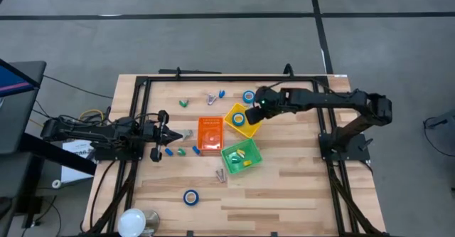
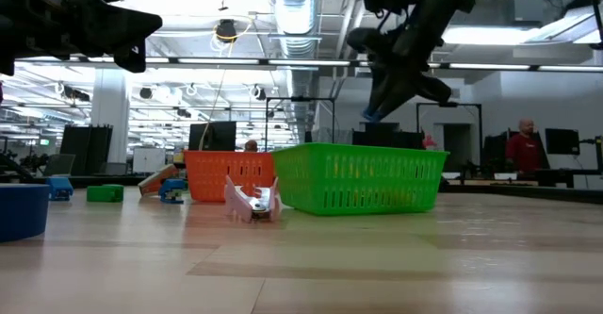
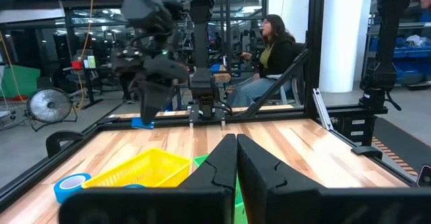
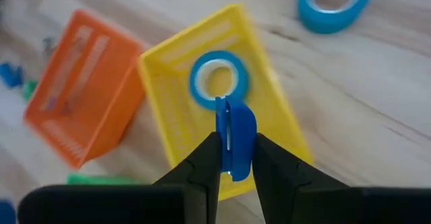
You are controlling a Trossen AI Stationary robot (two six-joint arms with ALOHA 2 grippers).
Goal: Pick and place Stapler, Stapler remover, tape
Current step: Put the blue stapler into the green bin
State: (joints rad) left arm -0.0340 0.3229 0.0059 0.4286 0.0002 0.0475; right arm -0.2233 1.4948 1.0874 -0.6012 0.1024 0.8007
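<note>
My right gripper [image 1: 254,113] hangs above the yellow bin [image 1: 250,129], shut on a small blue piece [image 4: 234,138], maybe a stapler. A blue tape roll [image 4: 218,80] lies inside that bin. Another tape roll [image 1: 248,96] lies flat on the table beyond the bin, and a third [image 1: 190,197] lies near the table's near edge. My left gripper [image 1: 169,132] is shut and holds nothing; it hovers left of the orange bin [image 1: 210,134]. In the low view a metal staple remover [image 2: 252,201] lies on the table in front of the bins. My right gripper pinches the blue piece between its two fingers by its upper part. The fingers [image 4: 202,158] come from above, pointing down. The piece is lifted clear over the yellow bin and stands out past the fingertips.
The green bin [image 1: 242,157] sits near the yellow one and holds small yellow and green items. Small blue and green pieces [image 1: 174,151] and metal removers [image 1: 212,98] are scattered around the orange bin. A white bulb [image 1: 131,223] lies at the near left corner. People show in the room behind.
</note>
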